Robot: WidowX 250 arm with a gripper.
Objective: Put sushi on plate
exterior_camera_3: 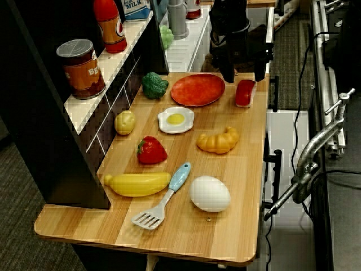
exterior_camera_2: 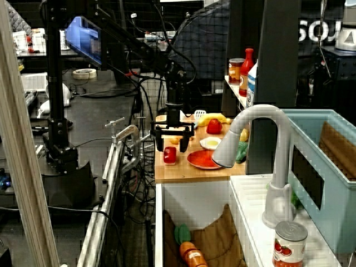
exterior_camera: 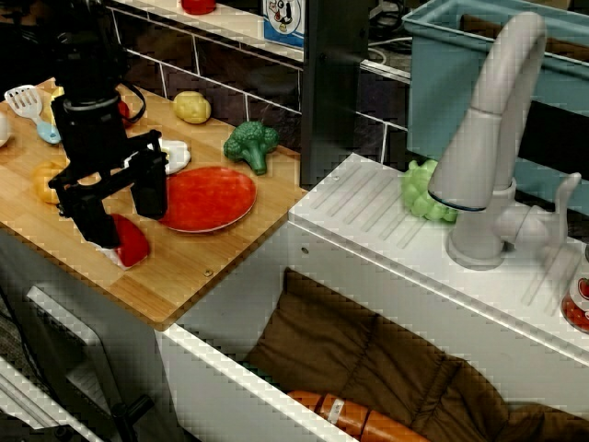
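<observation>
You have a light wooden bench (exterior_camera_3: 237, 186) butted against a white toy sink unit with a pale grey faucet (exterior_camera: 488, 138). Your black robot gripper (exterior_camera: 124, 207) hangs over the bench's front edge, near the corner by the sink, its two dark fingers (exterior_camera: 150, 189) spread wide with nothing between them. The flat round red plate (exterior_camera_3: 198, 89) sits at the sink end of the bench, midway between the front edge and the back wall. Just beside it, toward the front edge and apart from its rim, lies the small toy sushi with a glossy red top on a white base (exterior_camera_3: 245, 92); in the overhead-side view one finger stands right at its end, though you cannot tell whether it touches.

Further along the bench you see a white egg (exterior_camera_3: 210, 193), a yellow banana (exterior_camera_3: 138, 183), an orange-yellow croissant (exterior_camera_3: 218, 140), a white fried egg with a yellow centre (exterior_camera_3: 176, 119), a red strawberry (exterior_camera_3: 151, 151) and a green broccoli (exterior_camera_3: 154, 84).

On the shelf above the back wall, a white carton (exterior_camera_3: 134, 8) reads "MILK"; the label on the orange can (exterior_camera_3: 82, 68) is only partly readable.
</observation>
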